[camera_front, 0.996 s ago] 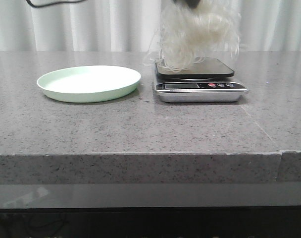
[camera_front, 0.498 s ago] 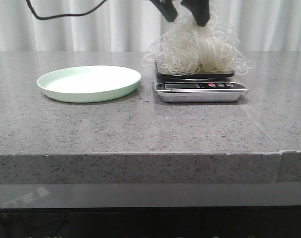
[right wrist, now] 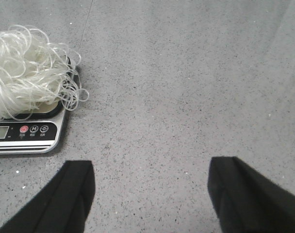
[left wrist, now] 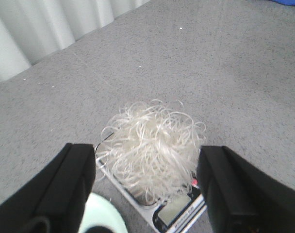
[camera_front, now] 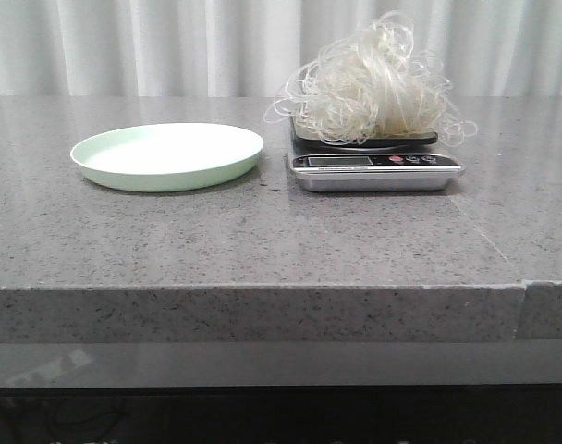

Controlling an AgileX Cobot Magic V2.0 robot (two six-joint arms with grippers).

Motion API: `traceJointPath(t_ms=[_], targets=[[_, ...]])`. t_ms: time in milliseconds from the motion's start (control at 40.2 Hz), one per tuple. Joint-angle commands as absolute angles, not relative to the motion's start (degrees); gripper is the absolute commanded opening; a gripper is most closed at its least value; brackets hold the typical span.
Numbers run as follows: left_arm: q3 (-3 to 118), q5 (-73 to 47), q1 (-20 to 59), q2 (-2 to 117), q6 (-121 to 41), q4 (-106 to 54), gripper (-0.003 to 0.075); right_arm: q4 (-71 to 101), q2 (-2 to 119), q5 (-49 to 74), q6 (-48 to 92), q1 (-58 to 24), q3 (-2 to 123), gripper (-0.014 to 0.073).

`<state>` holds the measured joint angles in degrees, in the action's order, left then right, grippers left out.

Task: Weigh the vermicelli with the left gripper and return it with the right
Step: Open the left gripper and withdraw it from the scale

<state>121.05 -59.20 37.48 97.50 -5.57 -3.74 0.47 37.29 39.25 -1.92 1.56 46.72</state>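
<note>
Left pincer (left wrist: pixel 146 187) gapes wide and empty above vermicelli (left wrist: pixel 153 148) on scale (left wrist: pixel 179 208)

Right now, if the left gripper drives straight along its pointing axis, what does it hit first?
Most likely the vermicelli heaped on the scale: it sits between the open left gripper fingers in the wrist view. Depth is unclear, but nothing else shows in that line.

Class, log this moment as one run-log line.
vermicelli: on scale | plate: bare | left gripper: open, above scale | right gripper: open
</note>
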Motion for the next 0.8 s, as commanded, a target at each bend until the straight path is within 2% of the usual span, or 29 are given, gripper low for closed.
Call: traceJointPath(t_ms=[0,149,398,772], targets=[[119.3,-58.0,37.5,91.2,-3.3,-2.9,0.0494,0.0,37.7,33.7,-2.0,1.9,48.7,0.0598],[109.4,-54.5,37.5,84.7,-2.3,-2.7,0.0467,0.0,37.7,33.3,-2.0,1.9,48.7,0.0598],[86.2,-43.9,37.5,69.9,-1.7,-2.5,0.0437,3.6,38.3,34.1,-1.1,0.7,48.7,0.0598],[59.7,-39.2,37.5,46.2,-1.7,-2.7,0.0437,5.8,51.1,35.9,3.1,-13.1,56.7,0.0598]])
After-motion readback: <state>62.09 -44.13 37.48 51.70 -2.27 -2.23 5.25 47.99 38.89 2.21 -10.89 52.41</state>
